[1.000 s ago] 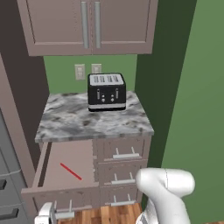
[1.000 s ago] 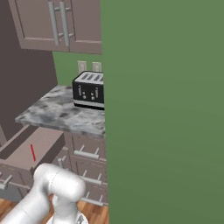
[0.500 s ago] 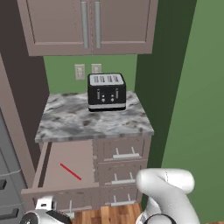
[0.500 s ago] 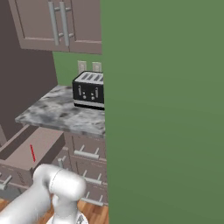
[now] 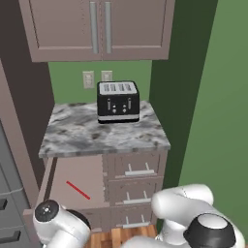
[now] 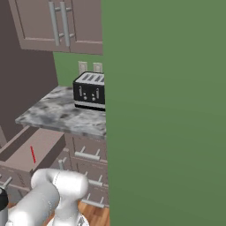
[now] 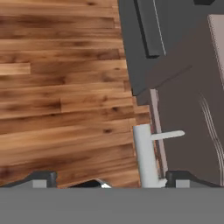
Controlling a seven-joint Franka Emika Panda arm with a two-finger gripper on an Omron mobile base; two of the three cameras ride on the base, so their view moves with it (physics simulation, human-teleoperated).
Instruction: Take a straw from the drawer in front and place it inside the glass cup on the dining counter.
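Straw (image 5: pixel 78 190) lies loose in the pulled-out drawer (image 5: pixel 53 177); your gripper (image 7: pixel 109 178) hangs by its handle (image 7: pixel 145 155), jaws apart. Lift, then descend onto the straw.

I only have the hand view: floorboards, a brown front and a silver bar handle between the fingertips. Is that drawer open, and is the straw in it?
Observer: Open. In the left base view the drawer stands pulled out under the small marbled counter.
Operator: And the straw?
Observer: The straw lies flat on the drawer bottom, at a slant, towards the front.
Operator: Anything above that could get in the way?
Observer: A black toaster stands on the counter, near the back wall and clear of the drawer.
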